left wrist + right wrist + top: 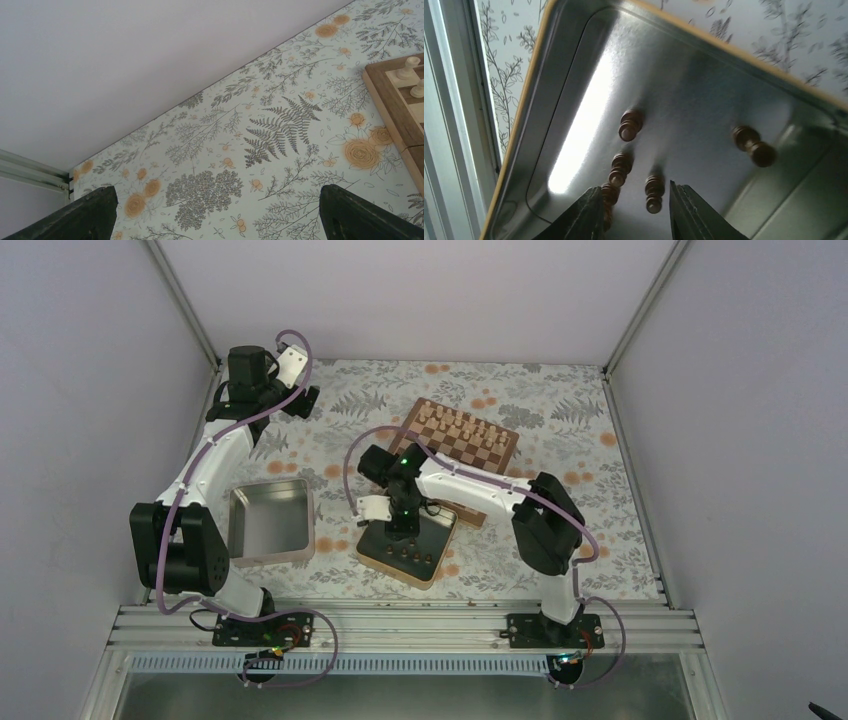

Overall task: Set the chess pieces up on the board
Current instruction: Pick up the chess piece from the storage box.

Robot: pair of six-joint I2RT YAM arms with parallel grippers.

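My right gripper (636,194) hung inside the square metal tin (574,65), jaws narrowly apart and empty above the small dark brown wooden chess pieces (654,192). They sat nearby on the tin floor. The checkered wooden board (497,454) lay just beyond. My left gripper (216,195) gaped wide over the floral cloth (280,125).

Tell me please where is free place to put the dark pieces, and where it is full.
Free: squares of the board nearer than the pale pieces, where the right arm does not hide them; also the cloth between the empty tin and the other tin holding the dark pieces. Crowded: the board's far rows, and inside that tin around the right gripper.
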